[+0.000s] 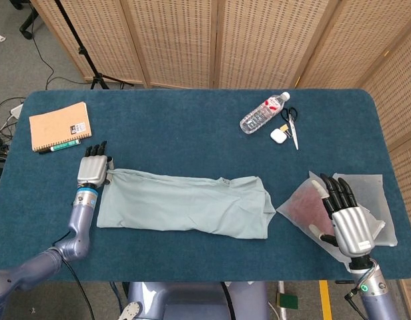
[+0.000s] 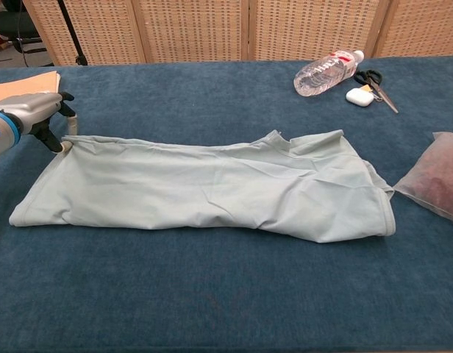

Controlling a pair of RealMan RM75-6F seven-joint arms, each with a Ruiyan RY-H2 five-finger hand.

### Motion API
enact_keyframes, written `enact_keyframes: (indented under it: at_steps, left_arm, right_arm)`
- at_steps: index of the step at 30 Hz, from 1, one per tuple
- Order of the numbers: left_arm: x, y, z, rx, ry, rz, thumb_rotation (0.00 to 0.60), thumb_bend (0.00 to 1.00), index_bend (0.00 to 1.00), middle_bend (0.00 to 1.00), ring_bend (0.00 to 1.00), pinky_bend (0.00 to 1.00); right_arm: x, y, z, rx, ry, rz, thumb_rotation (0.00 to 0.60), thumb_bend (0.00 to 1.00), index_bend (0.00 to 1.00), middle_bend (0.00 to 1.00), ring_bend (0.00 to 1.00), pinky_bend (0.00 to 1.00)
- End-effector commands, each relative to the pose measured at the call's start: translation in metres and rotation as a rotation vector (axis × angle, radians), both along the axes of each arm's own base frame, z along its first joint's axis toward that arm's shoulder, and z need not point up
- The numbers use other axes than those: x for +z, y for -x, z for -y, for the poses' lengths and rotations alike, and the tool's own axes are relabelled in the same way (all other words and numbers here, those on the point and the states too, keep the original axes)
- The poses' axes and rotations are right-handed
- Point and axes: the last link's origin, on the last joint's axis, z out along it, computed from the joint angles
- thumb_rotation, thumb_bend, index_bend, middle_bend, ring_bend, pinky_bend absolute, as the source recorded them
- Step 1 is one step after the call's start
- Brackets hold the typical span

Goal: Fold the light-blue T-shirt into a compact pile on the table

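Right now your table (image 1: 192, 127) carries the light-blue T-shirt (image 1: 185, 205), folded into a long band lying flat across its middle. Your right hand (image 1: 344, 215) hovers over a plastic bag (image 1: 300, 208) near the right edge, fingers spread, holding nothing. Your left hand (image 1: 93, 170) pinches the shirt's far left corner, fingertips (image 2: 63, 145) closed on the cloth.

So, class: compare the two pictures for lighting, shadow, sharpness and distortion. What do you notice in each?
Head view: even, soft light, only faint shadow under the T-shirt, everything sharp, and the table edges bow slightly. Chest view: equally soft light, folds in the T-shirt show gentle shading, the left robot hand is cut by the frame edge, and the bottle shows small glints.
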Motion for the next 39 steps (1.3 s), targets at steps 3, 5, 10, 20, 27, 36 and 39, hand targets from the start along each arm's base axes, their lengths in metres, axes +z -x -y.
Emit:
enact_keyframes:
  at_steps: [3,5,10,20,27,36,39]
  left_arm:
    - [0.005,0.002,-0.001,0.009,-0.005,-0.008,0.6,0.55,0.73,0.0,0.0,0.0]
    - [0.01,0.003,-0.001,0.013,-0.008,-0.019,0.6,0.56,0.74,0.0,0.0,0.0]
    - [0.031,0.011,-0.004,0.05,-0.027,-0.054,0.6,0.56,0.75,0.0,0.0,0.0]
    - [0.075,0.042,-0.008,0.167,-0.052,-0.142,0.6,0.57,0.76,0.0,0.0,0.0]
    - [0.115,0.074,-0.01,0.261,-0.108,-0.213,0.6,0.57,0.76,0.0,0.0,0.0]
    - [0.148,0.117,-0.015,0.383,-0.137,-0.227,0.6,0.59,0.76,0.0,0.0,0.0]
    - [0.154,0.13,-0.018,0.412,-0.147,-0.21,0.6,0.59,0.77,0.0,0.0,0.0]
  right_arm:
    - [-0.001,0.0,0.0,0.0,-0.001,-0.002,0.6,0.0,0.0,0.0,0.0,0.0]
    - [-0.001,0.0,0.0,0.0,-0.002,-0.004,0.6,0.0,0.0,0.0,0.0,0.0]
    - [-0.003,-0.001,0.0,0.001,-0.007,-0.007,0.6,0.0,0.0,0.0,0.0,0.0]
    - [-0.004,-0.002,-0.001,0.004,-0.009,-0.009,0.6,0.0,0.0,0.0,0.0,0.0]
    - [-0.005,-0.003,-0.003,0.01,-0.014,-0.013,0.6,0.0,0.0,0.0,0.0,0.0]
    - [-0.007,-0.003,-0.003,0.01,-0.017,-0.024,0.6,0.0,0.0,0.0,0.0,0.0]
    - [-0.008,-0.003,-0.003,0.009,-0.018,-0.027,0.6,0.0,0.0,0.0,0.0,0.0]
